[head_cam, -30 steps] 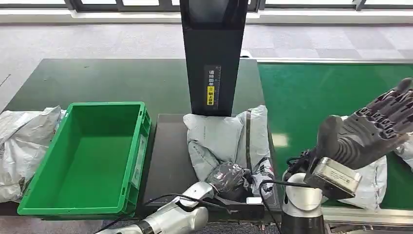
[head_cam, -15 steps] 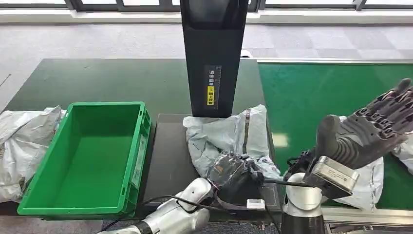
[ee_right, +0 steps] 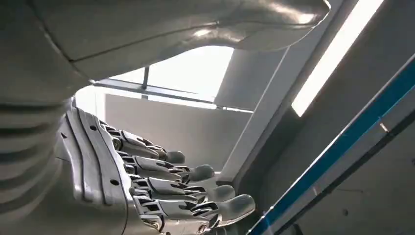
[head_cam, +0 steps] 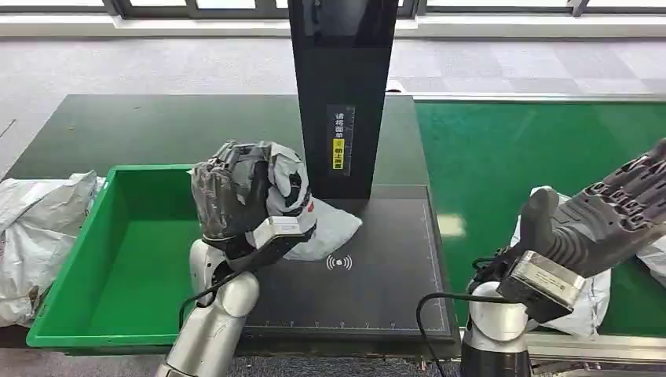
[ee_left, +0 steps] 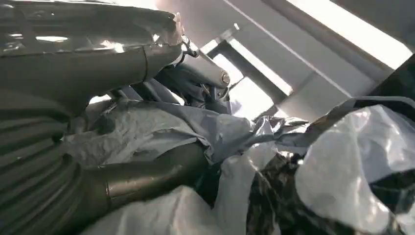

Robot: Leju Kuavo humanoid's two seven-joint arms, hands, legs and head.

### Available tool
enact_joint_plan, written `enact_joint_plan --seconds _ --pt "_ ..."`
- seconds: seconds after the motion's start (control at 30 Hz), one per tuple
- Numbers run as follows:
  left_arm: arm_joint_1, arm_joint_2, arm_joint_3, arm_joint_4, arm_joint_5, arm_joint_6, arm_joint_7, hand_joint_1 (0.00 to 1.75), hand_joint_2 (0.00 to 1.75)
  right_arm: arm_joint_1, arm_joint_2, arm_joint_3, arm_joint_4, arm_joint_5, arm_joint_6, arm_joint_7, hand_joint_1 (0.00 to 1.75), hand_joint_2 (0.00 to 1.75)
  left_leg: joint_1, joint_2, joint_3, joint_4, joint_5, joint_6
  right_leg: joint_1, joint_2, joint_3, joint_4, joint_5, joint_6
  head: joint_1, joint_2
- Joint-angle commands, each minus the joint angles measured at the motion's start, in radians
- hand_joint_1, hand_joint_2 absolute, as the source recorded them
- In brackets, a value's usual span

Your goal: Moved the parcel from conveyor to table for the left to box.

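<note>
You can see a label [head_cam: 340, 138] of Chinese characters, too small to read, on the black post [head_cam: 340, 86]; a white wireless sign [head_cam: 339, 262] marks the black pad [head_cam: 369, 267].

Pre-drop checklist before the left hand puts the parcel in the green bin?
1. Left hand grips the grey parcel: ok; the left wrist view shows bag crumpled between its fingers.
2. Parcel fully lifted: not ok; its tail trails on the black scan pad.
3. Parcel over the green bin: not ok; it sits at the bin's right wall.
4. Bin has room: ok; bare floor visible.
5. Right hand out of the way: ok; open, raised by the conveyor.
6. Grip firmness: cannot tell.
</note>
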Motion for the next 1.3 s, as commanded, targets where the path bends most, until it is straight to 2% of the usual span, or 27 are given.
enact_joint_plan --seconds 0.03,1.3 --pt "0.050 -0.009 0.234 -0.186 0.064 -0.001 -0.053 1.75 1.75 0.101 0.053 -0.043 -0.013 -0.003 0.001 0.000 0.00 1.75 0.001 0.001 0.002 -0.002 -0.001 -0.001 0.001 0.000 0.002 -0.002 0.000 0.000 0.000 0.000" --pt "0.050 -0.009 0.234 -0.186 0.064 -0.001 -0.053 1.75 1.75 0.101 0.053 -0.043 -0.013 -0.003 0.001 0.000 0.00 1.75 0.001 -0.002 0.002 -0.001 0.000 -0.001 0.001 -0.002 0.003 -0.002 -0.001 0.000 0.000 0.000"
